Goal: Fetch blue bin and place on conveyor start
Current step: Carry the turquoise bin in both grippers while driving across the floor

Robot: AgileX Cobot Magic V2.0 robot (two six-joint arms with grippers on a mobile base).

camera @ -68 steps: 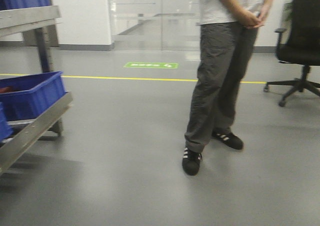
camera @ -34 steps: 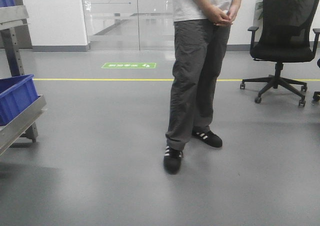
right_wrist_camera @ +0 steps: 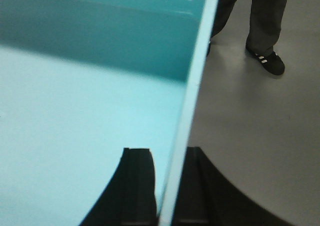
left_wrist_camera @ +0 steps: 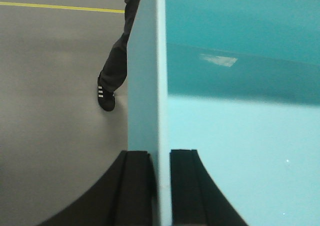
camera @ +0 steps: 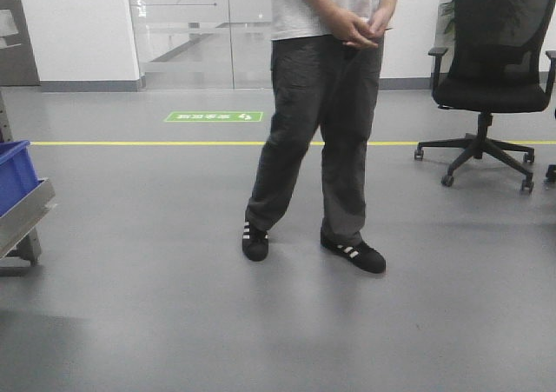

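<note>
Presently we find the bin [left_wrist_camera: 240, 151] held above the floor [camera: 174, 305], left gripper [left_wrist_camera: 160, 156] and right gripper [right_wrist_camera: 167, 153] each clamped on a side wall; the crate [camera: 16, 173] has slid toward nine o'clock.

The pale aqua smooth plastic rectangular tub [left_wrist_camera: 240, 136] hangs between the two claws, with one side wall in each. The left claw [left_wrist_camera: 160, 153] straddles the tub's left wall, whose thin pale rim runs straight away from the claw. One dark finger lies against the wall's outer face and the other against its inner face, both touching it. The right claw [right_wrist_camera: 167, 151] pinches the opposite wall the same way, with the tub's interior to its left and the rim leaning slightly rightward as it runs away. Beyond each claw the tub's inner floor looks light and glossy. The far wall stands in darker teal shadow and carries a small pale glint.
</note>
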